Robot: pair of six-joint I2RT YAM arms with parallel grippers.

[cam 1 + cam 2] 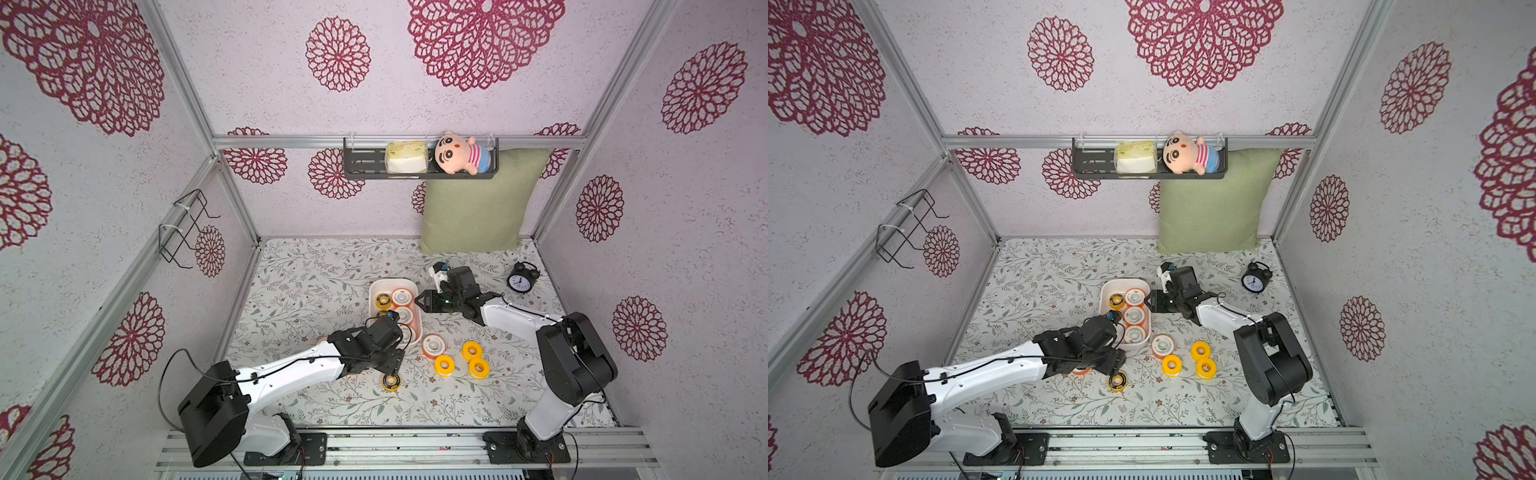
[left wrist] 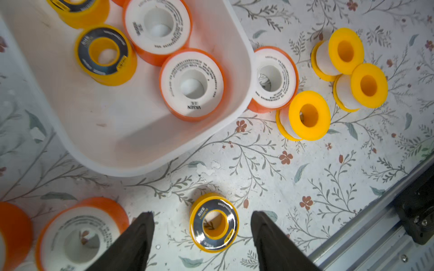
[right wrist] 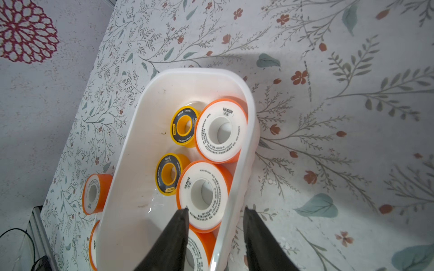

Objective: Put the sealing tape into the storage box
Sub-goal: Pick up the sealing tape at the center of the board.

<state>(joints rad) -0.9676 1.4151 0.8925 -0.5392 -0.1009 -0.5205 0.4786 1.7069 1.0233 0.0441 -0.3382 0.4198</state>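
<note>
Left claw [image 2: 201, 213] spread wide, we see its fingers either side of a black-faced yellow roll [image 2: 214, 223] lying flat on the floral table [image 2: 305, 176], touching neither. Right claw [image 3: 217, 208] is narrower, its jaws apart astride a long wall of the storage box [image 3: 197, 70]. We count five rolls of sealing tape [image 3: 220, 131] inside: three orange, two black-faced. Outside lie an orange roll [image 1: 434, 346], three all-yellow rolls [image 1: 472, 350] and two more orange ones [image 2: 82, 234].
</note>
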